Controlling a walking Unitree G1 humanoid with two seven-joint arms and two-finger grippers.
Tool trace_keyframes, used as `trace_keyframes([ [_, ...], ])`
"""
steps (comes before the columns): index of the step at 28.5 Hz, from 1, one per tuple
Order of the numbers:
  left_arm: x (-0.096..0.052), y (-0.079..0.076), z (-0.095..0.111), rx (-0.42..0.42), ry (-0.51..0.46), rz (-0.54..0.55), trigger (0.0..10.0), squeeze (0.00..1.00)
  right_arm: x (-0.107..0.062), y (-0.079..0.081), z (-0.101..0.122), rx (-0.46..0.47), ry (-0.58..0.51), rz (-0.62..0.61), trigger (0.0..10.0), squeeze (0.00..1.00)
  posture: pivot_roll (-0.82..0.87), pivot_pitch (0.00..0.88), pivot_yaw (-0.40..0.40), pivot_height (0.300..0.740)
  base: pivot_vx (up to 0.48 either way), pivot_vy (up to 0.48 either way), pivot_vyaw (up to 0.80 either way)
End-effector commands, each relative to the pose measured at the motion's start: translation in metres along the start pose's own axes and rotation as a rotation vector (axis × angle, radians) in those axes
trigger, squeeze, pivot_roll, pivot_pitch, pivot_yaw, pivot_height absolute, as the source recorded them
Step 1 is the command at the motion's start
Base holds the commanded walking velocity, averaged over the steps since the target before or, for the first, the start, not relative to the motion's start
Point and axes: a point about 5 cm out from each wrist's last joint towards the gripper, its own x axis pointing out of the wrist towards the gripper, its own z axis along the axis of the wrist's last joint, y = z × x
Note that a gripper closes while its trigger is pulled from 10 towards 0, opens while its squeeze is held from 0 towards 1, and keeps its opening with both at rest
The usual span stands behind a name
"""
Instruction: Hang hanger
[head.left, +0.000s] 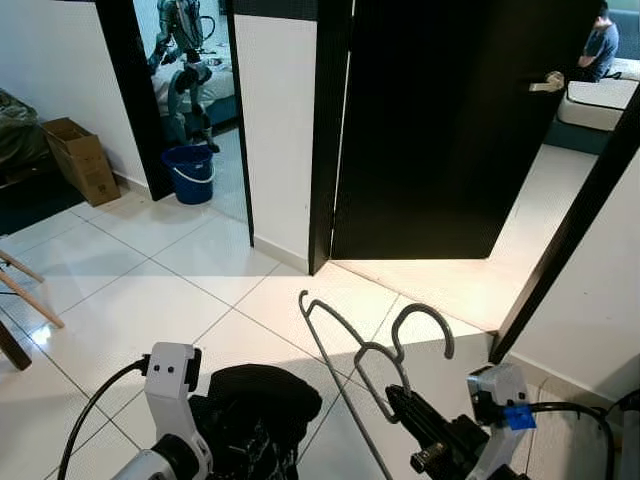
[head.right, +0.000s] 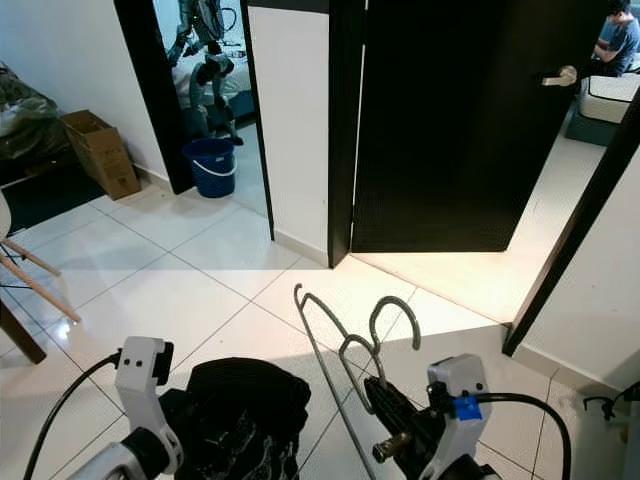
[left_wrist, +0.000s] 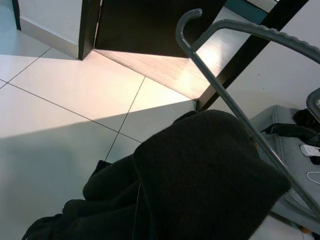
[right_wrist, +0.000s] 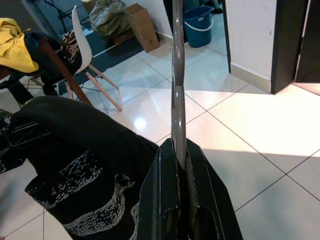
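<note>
A grey wire hanger stands up in front of me, its hook curving toward the right. My right gripper is shut on the hanger's neck, and the right wrist view shows the hanger clamped between the black fingers. A black garment with a white print is bunched low at the left, draped over my left gripper and hiding it. In the left wrist view the garment covers the near field, with the hanger bar crossing just above it.
A black door stands ajar ahead, with a dark door frame at the right. A blue bucket, a cardboard box and another robot are at the far left. Chair legs are at the left; a person sits far right.
</note>
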Motion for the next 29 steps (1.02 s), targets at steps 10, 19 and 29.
trace_keyframes([
  [10,-0.0011,-0.0047,0.0093,0.002,-0.042,-0.007,10.0,0.00,-0.0014,0.0007,0.0055,-0.001,-0.014,0.000,10.0,0.00,-0.04,0.000,-0.035,0.740,0.000,0.000,0.00],
  [19,-0.0010,-0.0078,0.0100,-0.002,-0.048,-0.011,10.0,0.00,-0.0035,-0.0011,0.0066,-0.003,-0.012,-0.003,10.0,0.00,-0.05,0.000,-0.041,0.740,0.000,0.000,0.00],
  [29,-0.0029,-0.0077,0.0100,-0.008,-0.044,-0.016,10.0,0.00,-0.0043,0.0011,0.0059,0.003,-0.008,0.000,10.0,0.00,-0.04,0.000,-0.039,0.740,0.000,0.000,0.00],
])
